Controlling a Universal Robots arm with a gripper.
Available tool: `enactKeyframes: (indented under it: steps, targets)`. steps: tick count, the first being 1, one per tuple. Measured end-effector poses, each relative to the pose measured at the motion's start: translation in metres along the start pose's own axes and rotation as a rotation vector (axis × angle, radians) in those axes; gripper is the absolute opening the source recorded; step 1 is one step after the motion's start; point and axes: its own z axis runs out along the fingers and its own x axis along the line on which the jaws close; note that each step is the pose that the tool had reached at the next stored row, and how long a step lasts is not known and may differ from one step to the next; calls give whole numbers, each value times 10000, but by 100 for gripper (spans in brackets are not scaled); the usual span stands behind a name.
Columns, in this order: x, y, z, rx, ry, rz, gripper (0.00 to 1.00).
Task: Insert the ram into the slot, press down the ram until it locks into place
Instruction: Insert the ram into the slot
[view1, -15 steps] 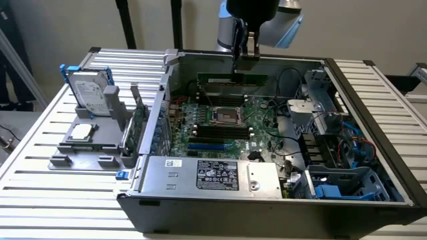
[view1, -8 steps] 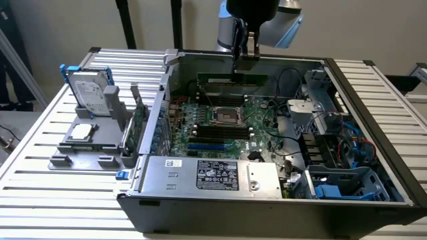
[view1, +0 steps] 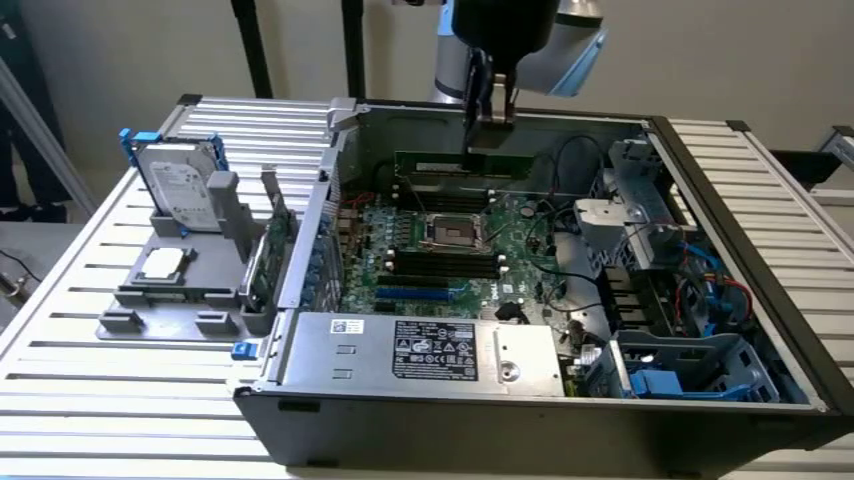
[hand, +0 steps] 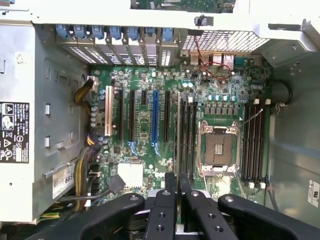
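Green, the ram (view1: 467, 165) is gripped at its top edge by the closed tool (view1: 489, 128), upper centre of the frame, over the black slot (hand: 186, 137); insertion and locking are judged not yet done.

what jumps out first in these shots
An open computer case on a slatted table, green motherboard exposed. Above it the gripper holds the ram, a thin green stick. Black slots flank the CPU socket.
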Motion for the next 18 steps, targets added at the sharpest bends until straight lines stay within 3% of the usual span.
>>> enactKeyframes:
  steps: [6,18]
  targets:
    - [0,-15,109,5,-11,256,13]
    - [3,-63,325,5,-10,288,13]
